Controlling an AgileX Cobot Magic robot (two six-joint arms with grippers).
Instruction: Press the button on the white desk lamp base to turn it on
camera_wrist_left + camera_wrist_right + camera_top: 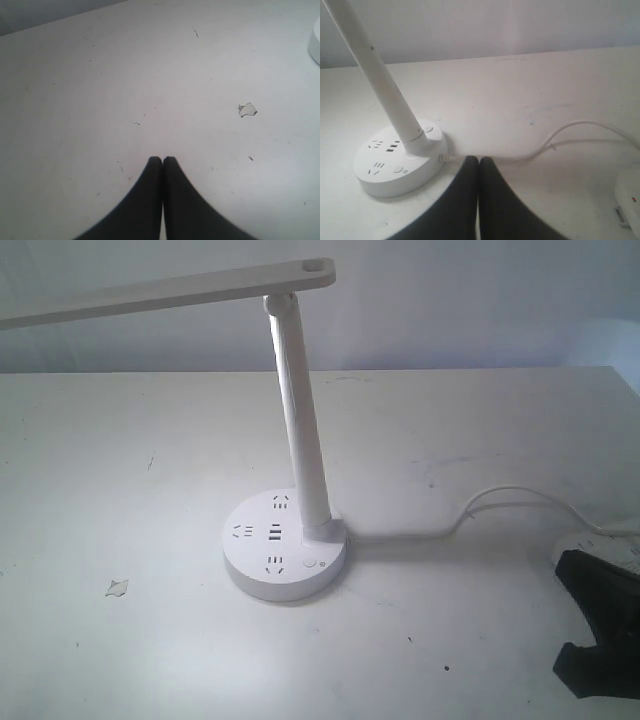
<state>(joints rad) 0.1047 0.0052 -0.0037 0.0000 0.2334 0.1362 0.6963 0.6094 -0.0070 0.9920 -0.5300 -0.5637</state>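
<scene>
The white desk lamp base (262, 558) stands mid-table, a round disc with socket slots, a slim stem (305, 420) and a long flat head (150, 295). Its small round button (309, 564) sits on the disc's front right, beside the stem's foot. In the right wrist view the base (385, 180) and button (398, 169) lie to one side of my right gripper (478, 160), which is shut and empty well away from the base's rim. That gripper shows as a dark shape (595, 615) at the lower right. My left gripper (162, 159) is shut over bare table, with only the base's edge (316, 47) in view.
A white cable (470, 510) runs from the base's right side toward a small white power strip (630, 200) at the right edge. A small torn scrap (117, 587) lies on the white table (450, 420) left of the base.
</scene>
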